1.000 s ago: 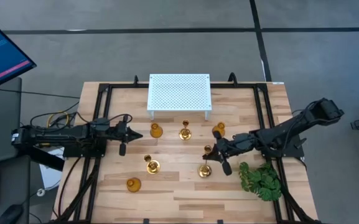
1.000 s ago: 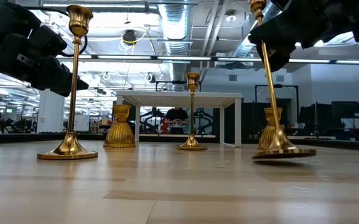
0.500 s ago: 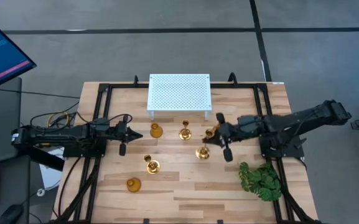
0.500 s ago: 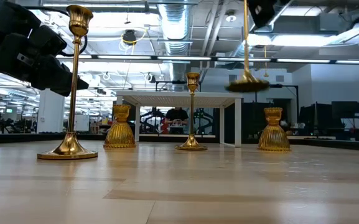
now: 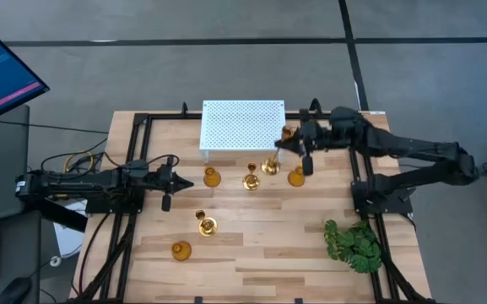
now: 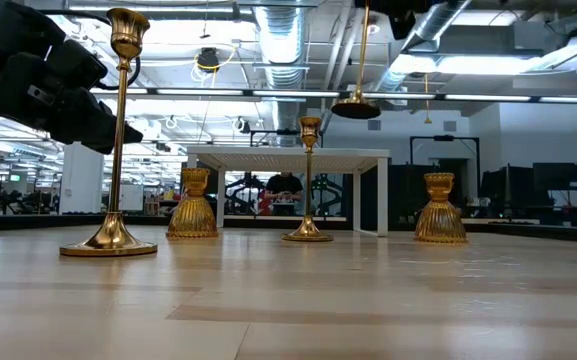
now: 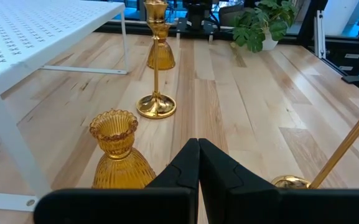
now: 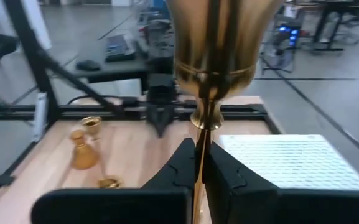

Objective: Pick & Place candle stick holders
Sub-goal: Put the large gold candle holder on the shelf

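My right gripper (image 5: pixel 286 144) is shut on a slim brass candle stick holder (image 6: pixel 358 80) and holds it in the air beside the near right corner of the white perforated stand (image 5: pixel 243 125). On the table stand a slim one (image 5: pixel 251 180), squat ones (image 5: pixel 212 177) (image 5: pixel 296 176), another slim one (image 5: pixel 205 225) and a squat one (image 5: pixel 181 250), each on its round base. My left gripper (image 5: pixel 172 179) waits shut, low at the table's left. My right gripper pinches the holder's thin stem (image 8: pixel 201 134) just below its cup (image 8: pixel 216 43) between the two fingers (image 8: pixel 182 165). The fingers come about level from the table's right and lie across the stem. The holder hangs upright, its round base (image 6: pixel 355 107) clear of the table.
A green leafy plant (image 5: pixel 354 245) lies at the near right. Black rails (image 5: pixel 135 127) frame the table's left and right sides. Bare wood lies in the near middle of the table (image 5: pixel 268 262).
My right gripper has risen and swung toward the far edge, up to the white stand, with the slim holder. That holder stood tilted with its base on the table a second ago; it now hangs upright, well clear of the wood.
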Tool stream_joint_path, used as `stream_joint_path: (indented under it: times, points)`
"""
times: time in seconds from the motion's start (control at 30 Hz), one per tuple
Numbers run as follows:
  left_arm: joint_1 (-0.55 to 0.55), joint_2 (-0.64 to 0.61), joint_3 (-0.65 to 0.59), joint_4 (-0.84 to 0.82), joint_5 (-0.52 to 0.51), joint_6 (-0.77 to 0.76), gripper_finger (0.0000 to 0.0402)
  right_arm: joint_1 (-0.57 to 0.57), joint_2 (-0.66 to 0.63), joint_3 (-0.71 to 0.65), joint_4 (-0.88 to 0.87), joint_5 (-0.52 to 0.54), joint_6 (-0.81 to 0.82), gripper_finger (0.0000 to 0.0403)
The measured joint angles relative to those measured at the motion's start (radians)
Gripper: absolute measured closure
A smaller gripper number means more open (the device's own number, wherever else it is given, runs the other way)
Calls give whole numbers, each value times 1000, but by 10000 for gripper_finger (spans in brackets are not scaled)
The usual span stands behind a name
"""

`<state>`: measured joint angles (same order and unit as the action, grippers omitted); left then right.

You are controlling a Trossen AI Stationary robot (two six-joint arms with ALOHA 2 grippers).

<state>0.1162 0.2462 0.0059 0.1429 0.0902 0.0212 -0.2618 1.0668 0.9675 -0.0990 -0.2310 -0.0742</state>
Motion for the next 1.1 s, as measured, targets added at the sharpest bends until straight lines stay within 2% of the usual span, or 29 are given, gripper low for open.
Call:
stream_joint_path:
  times: [0.3,0.5,0.67,0.87,1.1]
  points:
    - [0,0,0,0,0,0,398,-226,4,2,54,-65,-14,400]
    - [0,0,0,1,0,0,398,-330,80,14,162,-164,13,401]
    - [0,0,0,2,0,0,398,-390,205,123,150,-171,21,401]
    - [0,0,0,5,0,0,398,-447,365,315,46,-193,11,401]
    - [0,0,0,5,0,0,398,-490,476,408,13,-191,11,401]
